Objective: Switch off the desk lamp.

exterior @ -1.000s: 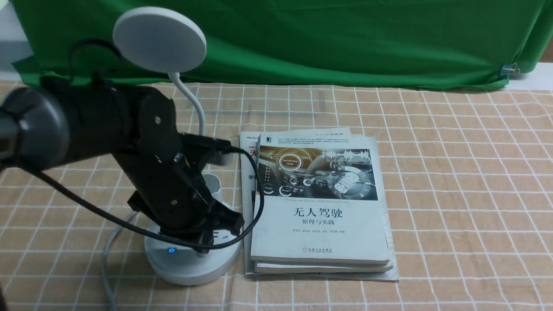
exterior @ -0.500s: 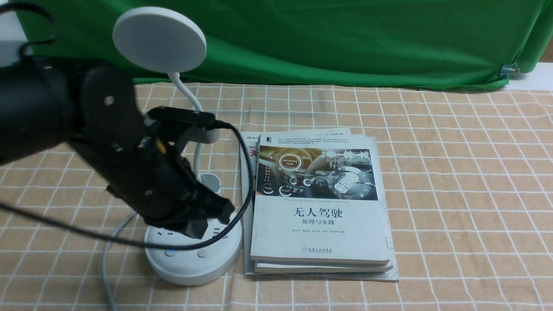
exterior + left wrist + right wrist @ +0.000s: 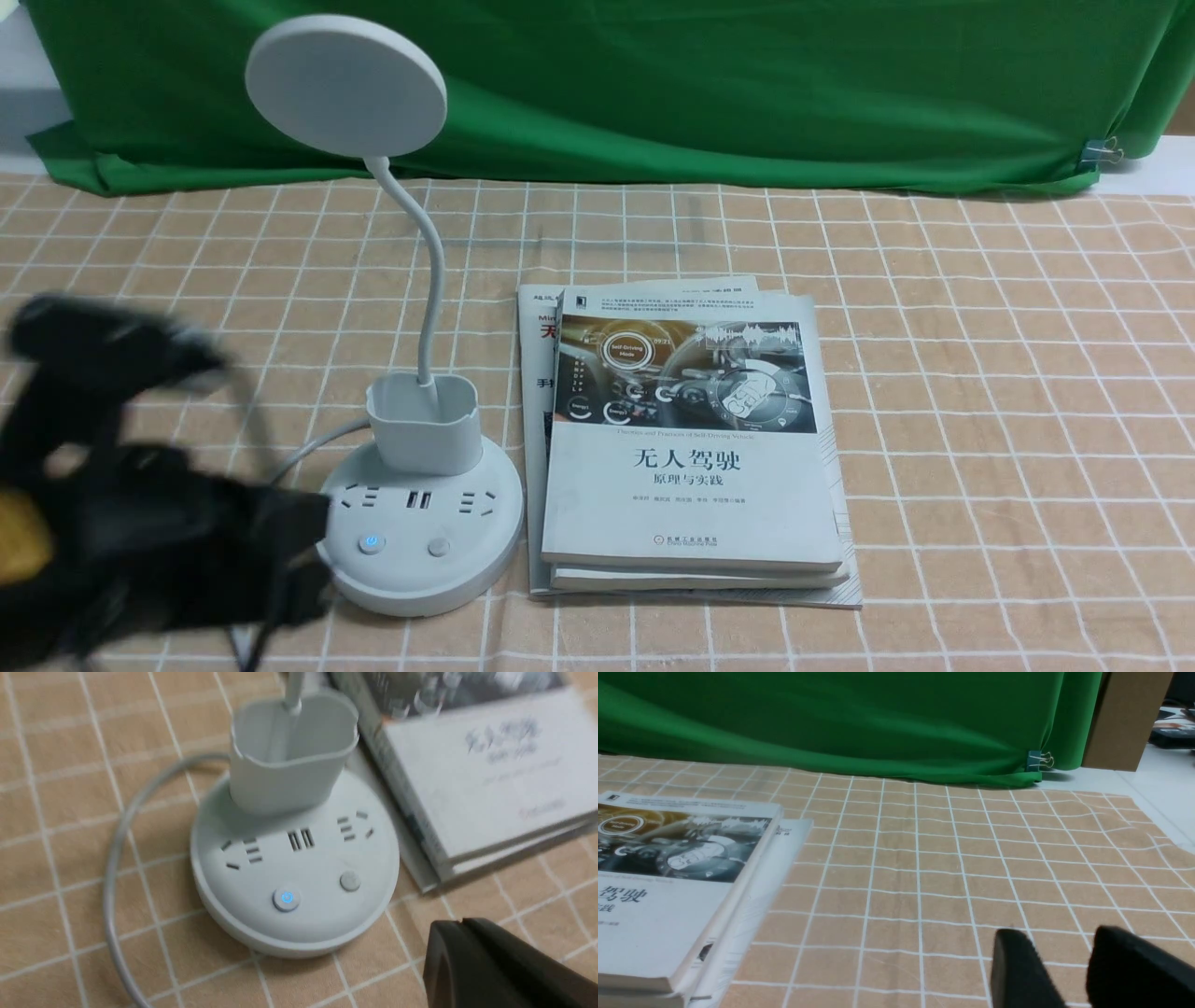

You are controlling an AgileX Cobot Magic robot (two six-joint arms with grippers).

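The desk lamp [image 3: 422,541] is observed upright on the worktop [image 3: 980,420], immediately left of the stacked books [image 3: 691,467], its disc head raised above the cup and a blue mark showing on one of two base buttons. The left gripper [image 3: 460,924] is noted near the lamp's base with its fingertips pressed together and nothing seen between them. The right gripper [image 3: 1052,933] is recorded with its fingers spread over the worktop, well apart from the lamp, with nothing held.

Books [image 3: 691,448] common to front and close left-wrist views
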